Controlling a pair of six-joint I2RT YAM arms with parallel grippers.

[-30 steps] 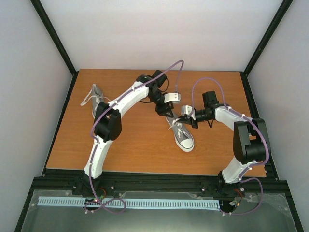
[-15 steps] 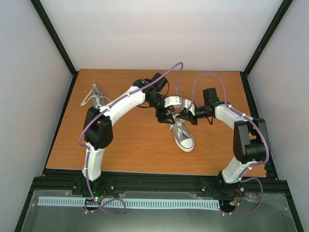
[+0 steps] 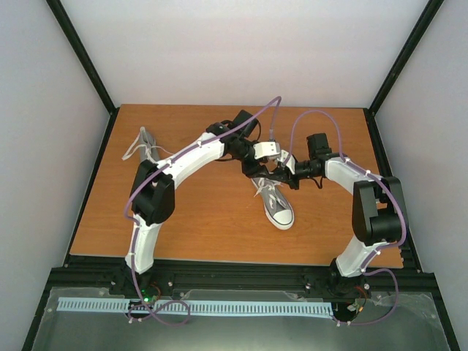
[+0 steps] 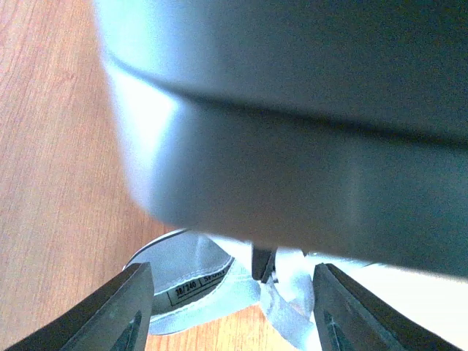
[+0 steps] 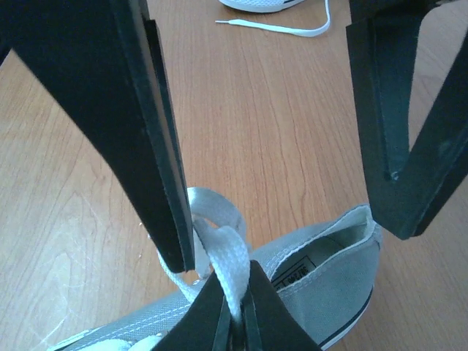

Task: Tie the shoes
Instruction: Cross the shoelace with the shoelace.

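Observation:
One of the shoes, a grey sneaker (image 3: 278,207) with white laces, lies mid-table; its heel opening (image 5: 333,278) shows in the right wrist view. My right gripper (image 5: 235,303) is shut on a white lace loop (image 5: 228,252) rising from it. My left gripper (image 3: 263,172) hangs open just beyond, its black fingers (image 5: 142,124) straddling the shoe's heel, one beside the loop. The left wrist view is mostly blocked by the right gripper's blurred body; below it, the left gripper (image 4: 234,314) frames the heel (image 4: 190,281). The other shoe (image 3: 147,149) lies far left, partly behind the left arm.
The second sneaker's sole (image 5: 263,4) and a loose lace (image 5: 281,28) lie on the wooden table (image 3: 212,219) beyond the grippers. Black frame posts and white walls bound the table. Purple cables arch above both wrists.
The left gripper has barely moved and still hangs over the shoe's heel. The right gripper has stayed shut on the lace, barely moving.

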